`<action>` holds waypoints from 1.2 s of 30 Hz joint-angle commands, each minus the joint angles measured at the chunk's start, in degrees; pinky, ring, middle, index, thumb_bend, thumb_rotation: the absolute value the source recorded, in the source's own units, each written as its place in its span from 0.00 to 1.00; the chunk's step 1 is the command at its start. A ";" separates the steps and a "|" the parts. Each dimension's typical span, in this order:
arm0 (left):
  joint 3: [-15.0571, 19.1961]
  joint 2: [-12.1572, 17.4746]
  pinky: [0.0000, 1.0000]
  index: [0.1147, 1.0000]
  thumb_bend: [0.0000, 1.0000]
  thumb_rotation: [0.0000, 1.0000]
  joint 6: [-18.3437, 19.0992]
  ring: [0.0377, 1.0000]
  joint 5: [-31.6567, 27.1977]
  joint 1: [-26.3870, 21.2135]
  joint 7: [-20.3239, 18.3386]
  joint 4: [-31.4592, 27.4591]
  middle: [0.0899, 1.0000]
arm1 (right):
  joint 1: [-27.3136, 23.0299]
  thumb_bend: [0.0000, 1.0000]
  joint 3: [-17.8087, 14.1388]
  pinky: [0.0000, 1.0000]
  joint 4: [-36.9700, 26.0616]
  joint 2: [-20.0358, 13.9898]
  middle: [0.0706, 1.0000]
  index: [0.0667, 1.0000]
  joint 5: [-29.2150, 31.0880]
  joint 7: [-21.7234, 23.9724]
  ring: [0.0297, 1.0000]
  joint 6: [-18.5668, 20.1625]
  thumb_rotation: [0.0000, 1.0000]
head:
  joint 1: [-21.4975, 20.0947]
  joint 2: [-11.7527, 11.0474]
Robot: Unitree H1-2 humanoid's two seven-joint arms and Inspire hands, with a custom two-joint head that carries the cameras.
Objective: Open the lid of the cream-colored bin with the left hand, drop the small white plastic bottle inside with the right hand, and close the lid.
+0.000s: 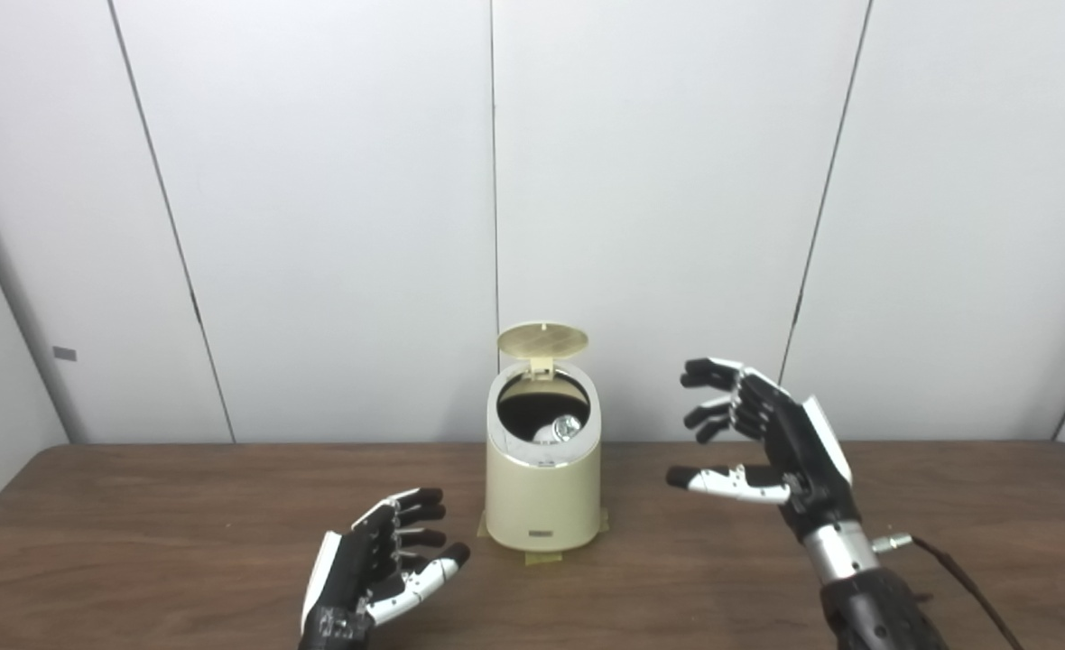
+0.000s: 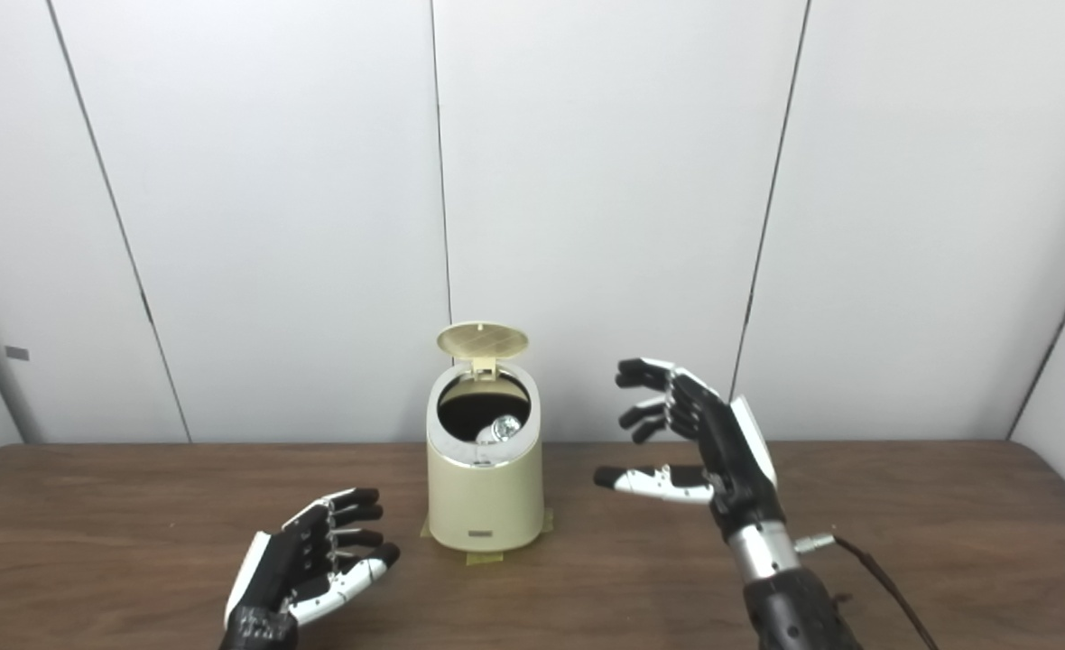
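**Bottle in the bin, lid up, both hands empty**

The right hand, black and white with a jointed metal wrist, hangs right of centre in the frame, raised off the table with fingers and thumb spread and curled loosely toward the bin, holding nothing. That pose suits a hand that has let its load go: it sits beside the opening, well apart from the rim.

The left hand, low in the frame and left of centre, lies close over the brown wooden table, palm turned up and inward, fingers apart, empty. It is near the bin's foot but not touching it, placed where it could rise to the lid.

Between them, at centre, stands the cream-colored cylindrical plastic bin, on what looks like tape at its base. Its round hinged lid stands upright at the back of the rim. Inside the dark mouth lies the small white plastic bottle. Closing the lid is, I judge, the only step left.

The right eye view sets the bottle nearer the opening's middle and shows a wider gap between the left hand and the bin; neither view shows the bin's floor.
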 commanded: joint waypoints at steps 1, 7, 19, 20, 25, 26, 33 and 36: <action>0.04 0.27 0.53 0.73 0.64 0.12 -1.71 0.65 -0.24 -1.87 -0.04 -2.04 0.71 | -0.91 0.81 -0.80 0.56 -0.78 -0.22 0.75 0.76 2.67 0.77 0.60 -0.21 0.10 | 0.17 0.10; 0.43 0.28 0.54 0.73 0.65 0.12 -3.26 0.65 -1.19 -1.68 -0.12 -2.00 0.71 | 2.69 0.84 -0.85 0.67 1.11 0.07 0.80 0.80 5.76 2.26 0.65 -2.59 0.14 | 0.56 0.21; -0.20 4.28 0.75 0.87 0.78 0.36 -6.86 0.86 -0.42 -5.25 -2.76 -3.56 0.89 | 6.02 0.84 -1.15 0.66 2.38 1.69 0.77 0.78 9.85 4.38 0.66 -6.52 0.18 | 1.50 -0.33; -0.40 4.97 0.77 0.89 0.81 0.38 -6.51 0.88 0.29 -6.40 -3.04 -3.78 0.91 | 6.22 0.84 -1.09 0.66 2.09 1.87 0.77 0.78 9.40 4.01 0.66 -6.26 0.20 | 1.50 -0.33; -0.80 7.15 0.82 0.95 0.92 0.47 -3.49 0.93 0.91 -13.52 -4.49 -3.49 0.95 | 6.81 0.86 -0.69 0.65 -0.19 2.59 0.76 0.77 8.09 3.13 0.65 -4.04 0.22 | 1.68 -1.01; -0.96 7.53 0.82 0.95 0.94 0.48 -2.83 0.93 1.30 -15.19 -4.74 -3.17 0.96 | 6.91 0.86 -0.66 0.65 -0.65 2.75 0.76 0.77 7.92 3.05 0.64 -3.72 0.22 | 1.65 -1.10; -3.18 8.87 0.83 0.97 0.92 0.45 0.65 0.94 5.05 -26.28 -5.74 1.86 0.97 | 7.60 0.84 -0.66 0.61 -2.77 3.34 0.76 0.77 7.18 3.22 0.64 -2.20 0.19 | 1.32 -1.20; -5.04 9.33 0.81 0.98 0.93 0.44 0.40 0.94 7.33 -30.44 -6.46 5.09 0.98 | 7.80 0.83 -0.71 0.61 -3.36 3.37 0.75 0.77 7.12 3.28 0.63 -1.87 0.20 | 1.17 -1.16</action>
